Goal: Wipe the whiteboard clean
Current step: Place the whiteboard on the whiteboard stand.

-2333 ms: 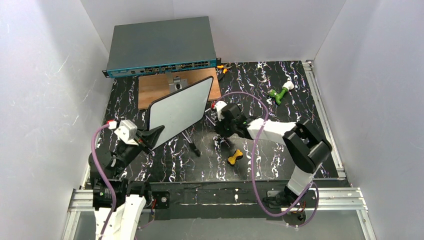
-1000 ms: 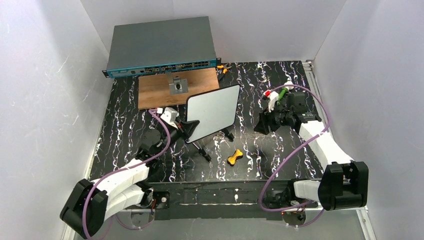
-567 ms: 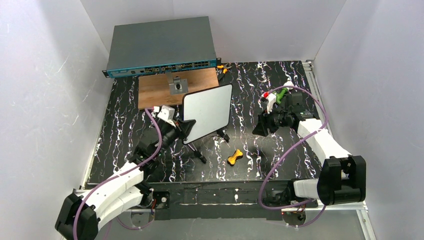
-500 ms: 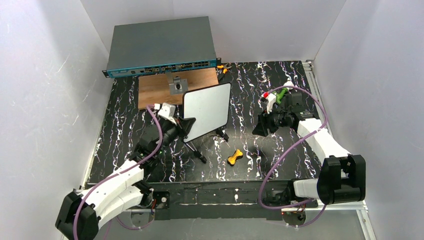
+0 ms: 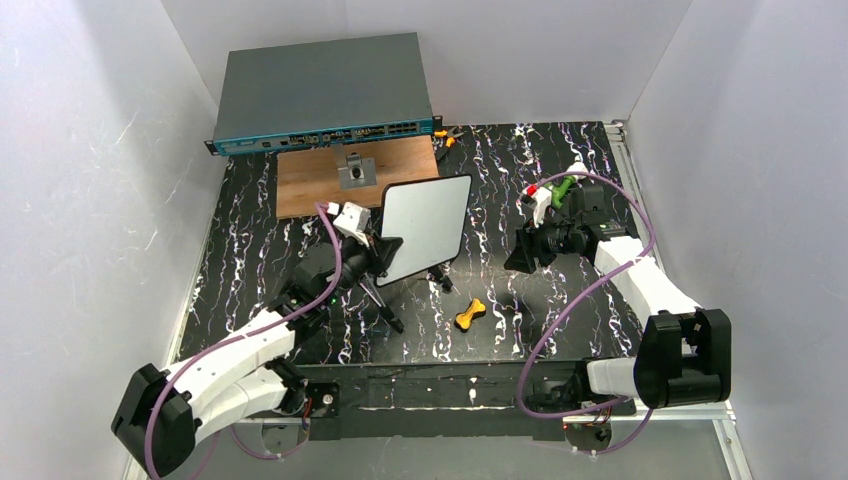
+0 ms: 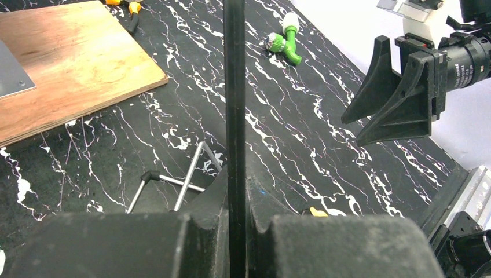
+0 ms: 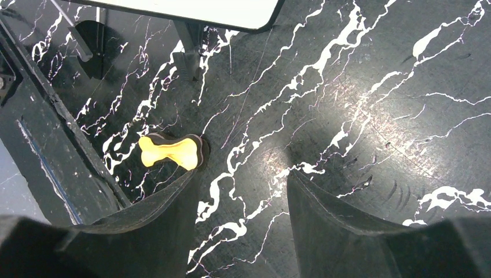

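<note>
The whiteboard (image 5: 427,226) is lifted off the table, tilted, its face plain white from above. My left gripper (image 5: 386,257) is shut on its lower left edge. In the left wrist view the board shows edge-on as a black strip (image 6: 234,104) pinched between my fingers (image 6: 234,180). My right gripper (image 5: 520,252) hangs open over bare table to the right of the board, nothing between its fingers (image 7: 240,174). A corner of the board (image 7: 220,10) shows at the top of the right wrist view. A yellow bone-shaped eraser (image 5: 470,313) (image 7: 169,152) lies on the table below the board.
A grey network switch (image 5: 320,90) stands at the back, with a brown wooden panel (image 5: 310,180) bearing a metal bracket (image 5: 353,170) in front of it. A green and white nozzle (image 5: 560,186) and orange pliers (image 5: 446,136) lie at the back right. Thin metal rods (image 6: 173,185) lie under the board.
The left arm carried the whiteboard from the left side to the middle; in the last half second it shifted slightly right. The right arm swung to the right earlier and now holds still, open.
</note>
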### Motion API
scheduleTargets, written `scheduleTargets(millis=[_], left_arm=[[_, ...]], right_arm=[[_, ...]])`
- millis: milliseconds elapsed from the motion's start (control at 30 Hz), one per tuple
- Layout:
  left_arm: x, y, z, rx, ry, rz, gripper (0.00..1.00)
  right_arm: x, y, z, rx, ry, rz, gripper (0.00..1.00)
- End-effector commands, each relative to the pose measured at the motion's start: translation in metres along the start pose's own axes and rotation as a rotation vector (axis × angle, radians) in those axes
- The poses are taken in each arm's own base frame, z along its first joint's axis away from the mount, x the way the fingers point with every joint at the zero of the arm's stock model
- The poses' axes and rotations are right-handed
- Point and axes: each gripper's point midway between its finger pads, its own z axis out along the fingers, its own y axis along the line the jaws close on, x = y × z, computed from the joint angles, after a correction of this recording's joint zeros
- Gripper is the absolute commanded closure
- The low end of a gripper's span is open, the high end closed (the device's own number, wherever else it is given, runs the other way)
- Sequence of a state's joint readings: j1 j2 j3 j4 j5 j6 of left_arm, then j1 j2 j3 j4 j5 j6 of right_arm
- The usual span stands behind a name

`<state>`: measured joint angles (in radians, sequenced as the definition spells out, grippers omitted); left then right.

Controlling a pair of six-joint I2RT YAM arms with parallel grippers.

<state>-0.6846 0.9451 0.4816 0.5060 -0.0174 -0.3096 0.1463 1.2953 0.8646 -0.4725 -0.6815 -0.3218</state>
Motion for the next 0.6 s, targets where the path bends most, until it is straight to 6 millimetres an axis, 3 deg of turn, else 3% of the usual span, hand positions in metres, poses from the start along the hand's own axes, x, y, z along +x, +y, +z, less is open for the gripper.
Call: scheduleTargets(millis=[0,300,567], left_arm=[[-0.031,-0.009,-0.009,0.023,-0.099,0.019,1.0],[-0.037,-0.014,-0.015,0.021,-0.072,0.012,1.0],[-0.005,-0.002,-0.037,0.013,-0.076,0.034,1.0]], right_arm=[[-0.001,0.005,-0.001,-0.022,-0.009,-0.018,0.37],[0.001,0.005,0.0,-0.029,-0.001,-0.008,0.37],[0.002,0.006,0.001,-0.035,0.003,-0.009,0.37]])
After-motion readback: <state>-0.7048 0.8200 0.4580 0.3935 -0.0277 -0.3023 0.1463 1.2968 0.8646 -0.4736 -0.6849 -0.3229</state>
